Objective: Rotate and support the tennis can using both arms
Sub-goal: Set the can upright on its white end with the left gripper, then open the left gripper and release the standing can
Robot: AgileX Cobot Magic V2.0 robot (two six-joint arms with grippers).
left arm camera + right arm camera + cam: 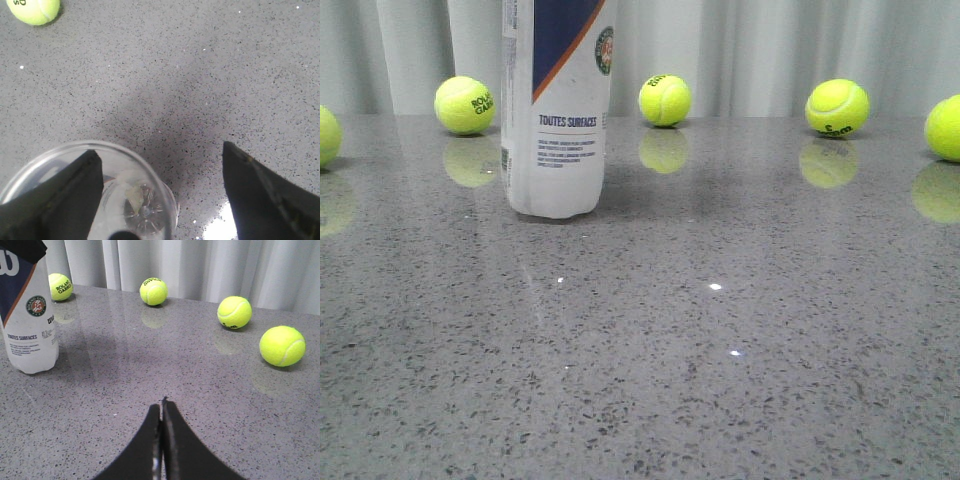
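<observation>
1. Grey speckled stone worktop [740, 380] carries the can [558, 110], which stands upright toward the left part of the far edge, base down, top out of the front view.
2. Label facing the front camera shows a navy section, an orange stripe, a round emblem and printed text. In the right wrist view the can [29, 315] stands well apart from the right gripper.
3. Left gripper [160, 195] hangs above the can [135, 200], looking down into its clear open mouth. Its jaws are spread wide and grasp nothing. One finger [65, 200] overlaps the can's rim in the picture; the other finger [260, 195] is over bare worktop beside the can. Contact cannot be told.
4. Right gripper [161, 410] is clenched, tips together, nothing between them, well above the worktop and pointed toward the far edge.
5. Five balls lie along the far edge, among them one [465, 105] just left of the can and one [665, 100] to its right. None touches the can.
6. Judgement: the approach step is in hand; no rotation or support has begun.
7. Next move, in my judgement: centre the left jaws on the can and close on its upper part; then open the right gripper and bring it across to the can's lower body as support.
8. Risk: an off-centre closure could tip the tall can.
</observation>
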